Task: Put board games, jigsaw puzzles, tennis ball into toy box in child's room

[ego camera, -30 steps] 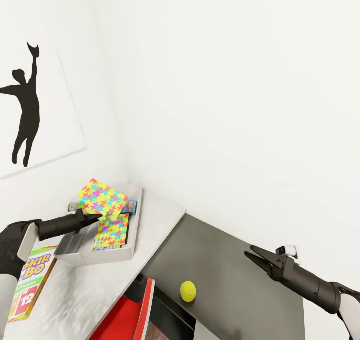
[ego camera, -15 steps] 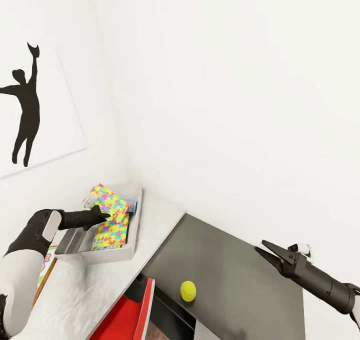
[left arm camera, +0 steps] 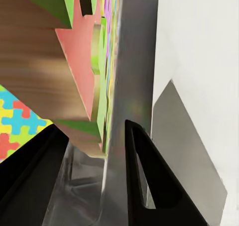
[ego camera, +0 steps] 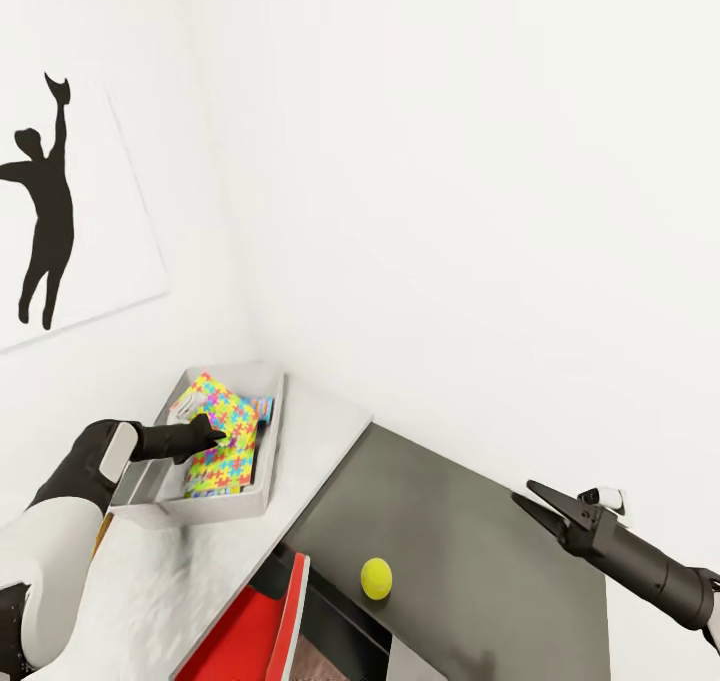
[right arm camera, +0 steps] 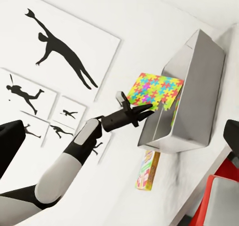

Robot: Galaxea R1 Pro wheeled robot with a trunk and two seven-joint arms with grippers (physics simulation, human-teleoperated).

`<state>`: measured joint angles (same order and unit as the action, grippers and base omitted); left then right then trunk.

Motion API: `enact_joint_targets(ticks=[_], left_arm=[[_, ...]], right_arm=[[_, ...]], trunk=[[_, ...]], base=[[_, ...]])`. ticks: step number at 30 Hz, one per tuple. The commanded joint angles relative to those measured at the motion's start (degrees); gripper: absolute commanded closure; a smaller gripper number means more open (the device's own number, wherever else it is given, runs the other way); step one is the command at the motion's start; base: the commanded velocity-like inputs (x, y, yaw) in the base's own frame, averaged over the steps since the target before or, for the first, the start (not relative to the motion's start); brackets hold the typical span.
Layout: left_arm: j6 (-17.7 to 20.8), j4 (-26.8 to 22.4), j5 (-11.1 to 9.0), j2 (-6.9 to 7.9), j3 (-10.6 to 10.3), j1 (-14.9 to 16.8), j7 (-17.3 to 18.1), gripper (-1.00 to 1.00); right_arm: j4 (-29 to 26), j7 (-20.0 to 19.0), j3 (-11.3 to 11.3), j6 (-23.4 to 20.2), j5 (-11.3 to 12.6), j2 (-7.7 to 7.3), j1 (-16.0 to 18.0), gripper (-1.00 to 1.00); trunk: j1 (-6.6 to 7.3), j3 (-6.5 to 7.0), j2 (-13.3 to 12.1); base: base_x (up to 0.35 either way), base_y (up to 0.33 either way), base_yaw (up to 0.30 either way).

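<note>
- Where the head view meets its lower edge, the white table (ego camera: 300, 441) is cut off, and the left arm hides part of its near surface.
- Dark grey cabinet (ego camera: 480, 561), smooth and flat-topped, sits lower and just beside the table; its near end runs out of frame.
- Wall print (ego camera: 60, 211): a black leaping silhouette on white, cropped at the picture's left edge.
- Toy box (ego camera: 268, 431), light grey with sloping walls, stands on the table near the wall corner; its near wall hides the lower contents.
- Red item (ego camera: 285, 621) below the table edge is partly cut off; what it is cannot be told.
- Puzzle (ego camera: 228, 411), a thin slab of bright interlocking pieces, is tilted with its lower edge inside the box and leans over a second puzzle (ego camera: 225, 466) lying flat within.
- A blue-edged flat item beside them in the box is too hidden to identify.
- Skip-Bo box (right arm camera: 147, 171) lies flat on the table just beside the toy box.
- Left gripper (ego camera: 205, 431): dark tapered fingers parted at the tilted puzzle's edge, at the box.
- Right gripper (ego camera: 530, 499) hangs over the cabinet, jaws wide open and empty.
- Ball (ego camera: 376, 578), small, fuzzy, yellow-green, rests on the cabinet near its edge, well apart from both grippers.
</note>
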<state>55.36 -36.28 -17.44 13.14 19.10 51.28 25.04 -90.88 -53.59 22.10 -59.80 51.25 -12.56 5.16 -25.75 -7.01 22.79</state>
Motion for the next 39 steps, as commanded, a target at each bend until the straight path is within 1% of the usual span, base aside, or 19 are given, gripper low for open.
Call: enact_joint_targets(ticks=[1, 7, 16, 29, 39], left_arm=[[-0.09, 0.17, 0.3, -0.07, 0.27, 0.06, 0.16, 1.0], [-2.11, 1.36, 0.3, -0.12, 0.42, 0.1, -0.27, 1.0], [-4.22, 1.73, 0.3, -0.06, 0.57, 0.08, -0.25, 1.0], [-4.73, 1.74, 0.21, 0.04, 0.59, 0.06, -0.16, 1.0], [-4.75, 1.74, 0.21, 0.04, 0.59, 0.05, 0.25, 1.0]], right_arm=[[0.0, -0.28, 0.05, -0.2, -0.18, -0.01, 0.06, -1.0], [0.0, -0.28, 0.05, -0.2, -0.18, -0.01, 0.09, -1.0], [0.0, -0.33, 0.04, -0.2, -0.18, -0.01, 0.04, -1.0], [0.0, -0.44, 0.02, -0.2, -0.11, 0.06, 0.04, -1.0], [0.0, -1.32, 0.05, -0.2, -0.15, -0.07, 0.09, -1.0]], trunk=[[-0.03, -0.22, 0.13], [-0.03, -0.78, 0.13], [-0.03, -1.62, 0.13], [-0.03, -2.83, 0.13], [-0.03, -3.02, 0.13]], base=[[0.0, 0.0, 0.0], [0.0, 0.0, 0.0], [0.0, 0.0, 0.0], [0.0, 0.0, 0.0], [0.0, 0.0, 0.0]])
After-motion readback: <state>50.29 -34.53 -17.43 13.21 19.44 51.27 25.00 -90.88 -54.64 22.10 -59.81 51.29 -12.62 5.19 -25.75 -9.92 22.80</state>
